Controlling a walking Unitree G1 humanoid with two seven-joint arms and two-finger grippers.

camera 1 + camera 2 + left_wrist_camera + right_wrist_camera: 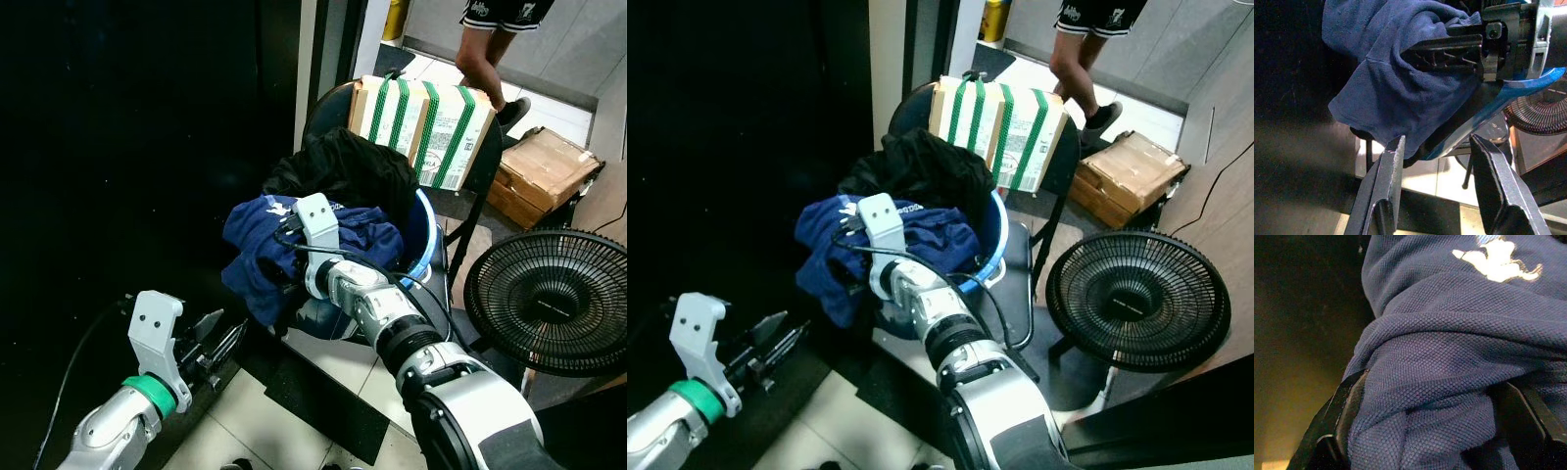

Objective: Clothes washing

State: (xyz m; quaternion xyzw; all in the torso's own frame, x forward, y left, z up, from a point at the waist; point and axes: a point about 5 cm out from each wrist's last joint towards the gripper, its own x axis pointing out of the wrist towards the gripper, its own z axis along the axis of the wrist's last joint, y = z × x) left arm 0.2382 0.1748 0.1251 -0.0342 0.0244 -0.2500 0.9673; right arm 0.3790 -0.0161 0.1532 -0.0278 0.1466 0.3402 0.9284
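1. Navy blue shirt (265, 245) with a white emblem, draped over a bright blue basin (427, 245).
2. Black garment (343, 166) at its 12 o'clock.
3. Tan box (421, 117) striped with green straps.
4. Black fan (549, 299).

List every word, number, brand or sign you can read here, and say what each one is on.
Nothing reads clearly.
Cardboard box with green straps: small print on its face, too small to read.
Blue shirt clamped in the right tool: a white emblem, no legible letters.
Person's black shorts: white markings, too blurred to read.
Black fan: a hub label, too small to read.
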